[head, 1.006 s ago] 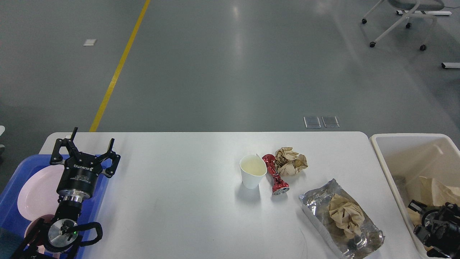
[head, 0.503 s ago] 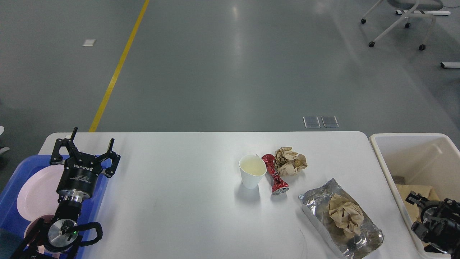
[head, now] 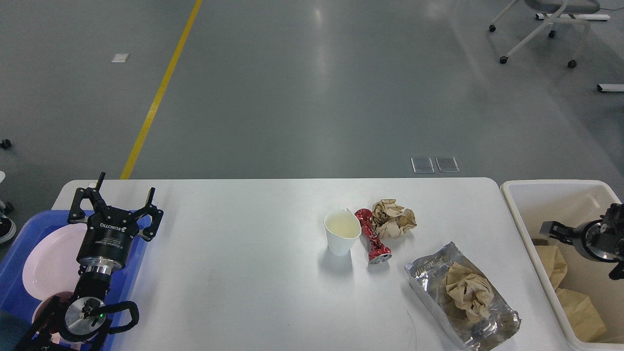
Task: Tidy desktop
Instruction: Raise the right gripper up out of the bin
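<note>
Desktop: the white desktop [head: 253,273] fills the lower view, between a blue tray [head: 19,258] at its left end and a cream bin [head: 551,195] just off its right end
Litter: paper cup [head: 342,237], crushed red can [head: 372,236] and crumpled brown paper [head: 394,219] bunched together; foil bag [head: 463,297] nearer, with a paper wad on it
Left gripper: the left gripper [head: 117,202] hangs over the tray's inner edge, fingers spread, holding nothing
Right gripper: the right gripper [head: 553,229] sits over the bin, seen end-on and dark; I cannot tell whether its fingers are apart
Risk: the cup seems to hold pale liquid, so a careless reach for the can touching it could likely tip it and wet the desktop
Writing: "ROBOTIQ" on the left gripper's body; smaller print below it unreadable
</note>
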Motion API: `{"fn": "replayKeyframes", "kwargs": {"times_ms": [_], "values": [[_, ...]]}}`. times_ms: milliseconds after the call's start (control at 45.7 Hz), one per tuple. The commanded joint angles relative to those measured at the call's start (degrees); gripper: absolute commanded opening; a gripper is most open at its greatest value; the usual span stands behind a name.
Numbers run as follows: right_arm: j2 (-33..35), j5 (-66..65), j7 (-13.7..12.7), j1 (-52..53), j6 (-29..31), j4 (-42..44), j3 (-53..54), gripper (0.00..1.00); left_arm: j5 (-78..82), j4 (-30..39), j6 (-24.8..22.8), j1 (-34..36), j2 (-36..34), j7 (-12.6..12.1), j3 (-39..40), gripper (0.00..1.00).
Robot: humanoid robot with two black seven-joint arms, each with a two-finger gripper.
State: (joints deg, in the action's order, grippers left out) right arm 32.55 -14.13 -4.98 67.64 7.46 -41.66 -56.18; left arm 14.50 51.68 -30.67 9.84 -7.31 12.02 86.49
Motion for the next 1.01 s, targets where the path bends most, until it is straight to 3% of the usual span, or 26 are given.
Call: {"fn": "replayKeyframes", "kwargs": {"times_ms": [0, 153, 262, 416, 569, 656, 787, 984], "values": [[0.1, -2.0, 0.0, 13.2, 10.6, -8.1, -6.1, 1.0, 0.0, 0.0, 0.0, 0.0, 0.0, 0.0, 0.0, 0.96], [-3.2, -1.3, 0.0, 29.0, 24.0, -17.2, -11.3, 1.0, 0.0, 0.0, 0.0, 0.0, 0.0, 0.0, 0.0, 0.96], [-3.5, -0.7, -0.1, 40.4, 29.8, -26.3, -12.5, 1.0, 0.0, 0.0, 0.0, 0.0, 0.0, 0.0, 0.0, 0.96], [-7.5, 7.3, -0.7, 55.2, 31.8, -38.0, -17.8, 1.0, 0.0, 0.0, 0.0, 0.0, 0.0, 0.0, 0.0, 0.96], [-9.0, 14.2, -6.3, 65.8, 31.8, -46.0, -19.8, 1.0, 0.0, 0.0, 0.0, 0.0, 0.0, 0.0, 0.0, 0.96], [-9.3, 15.5, -7.8, 72.4, 32.0, -51.3, -19.8, 1.0, 0.0, 0.0, 0.0, 0.0, 0.0, 0.0, 0.0, 0.96], [-9.6, 16.1, -7.7, 81.0, 34.1, -57.9, -19.2, 1.0, 0.0, 0.0, 0.0, 0.0, 0.0, 0.0, 0.0, 0.96], [-10.4, 17.9, -5.0, 85.3, 41.8, -58.3, -19.1, 0.92, 0.0, 0.0, 0.0, 0.0, 0.0, 0.0, 0.0, 0.96]]}}
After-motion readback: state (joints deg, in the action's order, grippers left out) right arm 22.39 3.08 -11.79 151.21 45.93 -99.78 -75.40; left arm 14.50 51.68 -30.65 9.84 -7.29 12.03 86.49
